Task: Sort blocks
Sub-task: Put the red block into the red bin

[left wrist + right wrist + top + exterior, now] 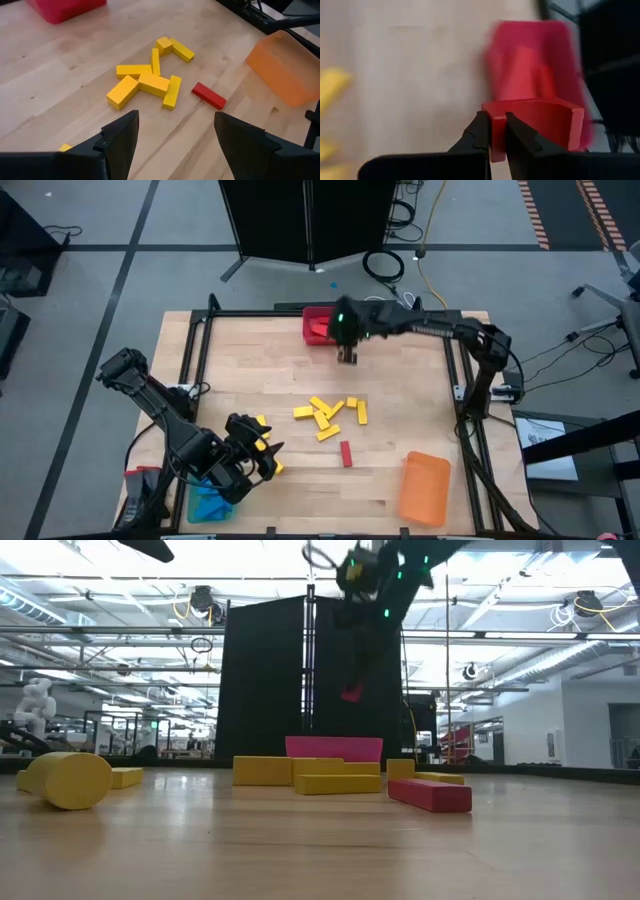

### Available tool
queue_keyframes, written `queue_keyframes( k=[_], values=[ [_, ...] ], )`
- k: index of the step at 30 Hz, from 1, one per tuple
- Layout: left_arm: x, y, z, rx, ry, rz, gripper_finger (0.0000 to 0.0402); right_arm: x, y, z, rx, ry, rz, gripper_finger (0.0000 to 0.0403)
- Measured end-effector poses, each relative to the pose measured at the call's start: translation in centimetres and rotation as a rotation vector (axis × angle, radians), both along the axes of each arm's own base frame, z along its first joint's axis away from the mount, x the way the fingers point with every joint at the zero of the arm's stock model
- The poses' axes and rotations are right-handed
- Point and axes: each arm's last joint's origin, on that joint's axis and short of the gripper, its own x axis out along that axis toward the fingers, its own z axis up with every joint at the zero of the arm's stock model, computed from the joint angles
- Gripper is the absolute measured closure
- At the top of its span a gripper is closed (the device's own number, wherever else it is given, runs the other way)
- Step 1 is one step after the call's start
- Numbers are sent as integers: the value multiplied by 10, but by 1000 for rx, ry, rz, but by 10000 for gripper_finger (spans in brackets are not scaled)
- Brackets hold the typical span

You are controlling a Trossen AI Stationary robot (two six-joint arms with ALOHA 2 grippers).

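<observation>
One red block (495, 130) between right tool (494, 131) fingers.

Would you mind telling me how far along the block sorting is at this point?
Partly done. Red blocks already lie in the red bin. In hand: the right end effector holds a red block beside that bin. Left: the yellow blocks heaped mid-table and one loose red block. The left end effector is open and empty, near the blue bin. The orange bin lies on its side.
</observation>
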Motion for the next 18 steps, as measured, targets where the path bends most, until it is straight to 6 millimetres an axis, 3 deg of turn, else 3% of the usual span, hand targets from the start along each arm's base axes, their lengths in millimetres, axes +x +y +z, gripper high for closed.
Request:
queue_keyframes(
  k=[4,8,18],
  values=[
    [2,4,0,10,1,15,137,-10,-42,-1,18,-83,-99,384],
    [5,9,0,16,7,35,137,-12,-68,-11,62,-141,-140,384],
    [9,18,-1,28,22,69,137,-2,-83,-63,219,-69,-162,384]
  ],
)
